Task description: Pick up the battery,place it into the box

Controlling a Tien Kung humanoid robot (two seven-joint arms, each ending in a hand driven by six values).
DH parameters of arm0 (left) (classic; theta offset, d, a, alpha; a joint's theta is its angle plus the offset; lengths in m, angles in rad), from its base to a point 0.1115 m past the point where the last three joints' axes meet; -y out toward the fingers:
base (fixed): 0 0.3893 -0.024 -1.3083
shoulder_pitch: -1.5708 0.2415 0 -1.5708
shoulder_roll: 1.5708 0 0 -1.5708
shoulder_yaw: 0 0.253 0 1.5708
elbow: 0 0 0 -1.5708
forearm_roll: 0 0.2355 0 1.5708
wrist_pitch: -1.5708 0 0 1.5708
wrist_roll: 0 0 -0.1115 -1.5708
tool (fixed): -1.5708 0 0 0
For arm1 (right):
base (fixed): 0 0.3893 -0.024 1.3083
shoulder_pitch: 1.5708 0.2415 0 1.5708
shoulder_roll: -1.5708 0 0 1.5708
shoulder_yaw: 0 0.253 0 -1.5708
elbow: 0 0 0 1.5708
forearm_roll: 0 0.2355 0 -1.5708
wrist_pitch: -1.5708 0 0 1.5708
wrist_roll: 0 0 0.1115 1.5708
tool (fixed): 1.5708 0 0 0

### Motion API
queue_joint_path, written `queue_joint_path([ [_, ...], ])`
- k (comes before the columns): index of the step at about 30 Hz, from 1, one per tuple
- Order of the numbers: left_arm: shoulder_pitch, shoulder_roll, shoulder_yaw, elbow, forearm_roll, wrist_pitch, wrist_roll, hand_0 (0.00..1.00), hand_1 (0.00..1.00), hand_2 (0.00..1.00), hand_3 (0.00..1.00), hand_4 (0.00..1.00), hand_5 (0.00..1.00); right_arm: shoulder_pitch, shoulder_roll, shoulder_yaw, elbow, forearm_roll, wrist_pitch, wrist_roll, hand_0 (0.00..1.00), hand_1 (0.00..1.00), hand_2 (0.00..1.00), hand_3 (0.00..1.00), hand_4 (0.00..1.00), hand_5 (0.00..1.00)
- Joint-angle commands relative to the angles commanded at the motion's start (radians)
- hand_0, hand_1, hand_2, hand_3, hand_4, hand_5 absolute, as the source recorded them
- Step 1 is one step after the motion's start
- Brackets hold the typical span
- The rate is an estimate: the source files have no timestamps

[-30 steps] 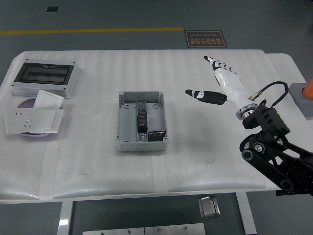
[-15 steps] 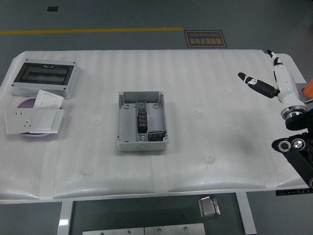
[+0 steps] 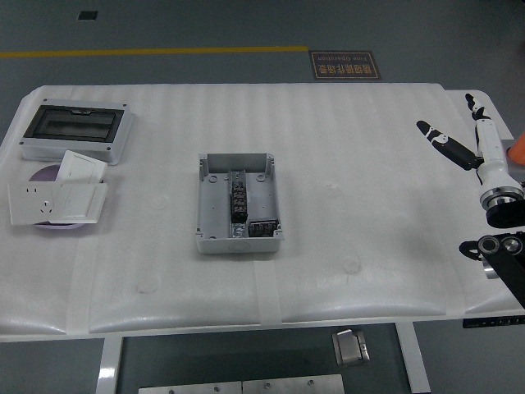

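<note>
one glossy white right hand with black fingertips hovers at the padded table's right edge, fingers spread, holding nothing. the rectangular grey plastic box sits mid-table, lid off; the dark blocky battery lies inside its near right corner.

My right hand hangs open at the table's far right edge, thumb spread, holding nothing. The grey box sits mid-table, well apart from it, with a black battery inside its near right corner. Wall sockets and a covered enclosure lie far left.
</note>
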Motion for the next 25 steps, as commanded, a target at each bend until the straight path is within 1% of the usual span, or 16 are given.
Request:
queue_joint_path([
  [4,-0.001,0.005,-0.005,0.0,0.007,0.0,0.0,0.644,0.697,0.583,0.592,0.443,0.128,-0.009,0.001,0.021,-0.003,0.005,-0.006,0.003,0.998,0.998,0.998,0.998,0.989,0.588],
  [9,-0.002,0.0,0.0,0.0,-0.001,0.003,-0.001,0.644,0.696,0.583,0.591,0.443,0.129,-0.013,0.001,0.038,0.002,0.021,-0.011,0.004,0.998,0.998,0.998,0.998,0.983,0.591],
  [14,-0.004,-0.002,0.009,0.001,-0.016,0.009,-0.005,0.644,0.696,0.584,0.59,0.445,0.131,-0.008,0.004,0.037,0.022,0.034,-0.014,0.006,0.998,0.998,0.998,0.998,0.979,0.593],
  [19,0.0,-0.001,0.012,0.0,-0.024,0.012,-0.004,0.644,0.696,0.584,0.59,0.445,0.131,-0.007,0.006,0.044,0.03,0.014,-0.016,0.003,0.998,0.998,0.998,0.998,0.979,0.593],
  [25,0.004,-0.008,0.02,0.001,-0.039,0.016,-0.008,0.644,0.696,0.583,0.59,0.447,0.133,-0.012,-0.003,0.059,0.033,-0.018,-0.015,-0.005,0.998,0.998,0.998,0.998,0.975,0.602],
])
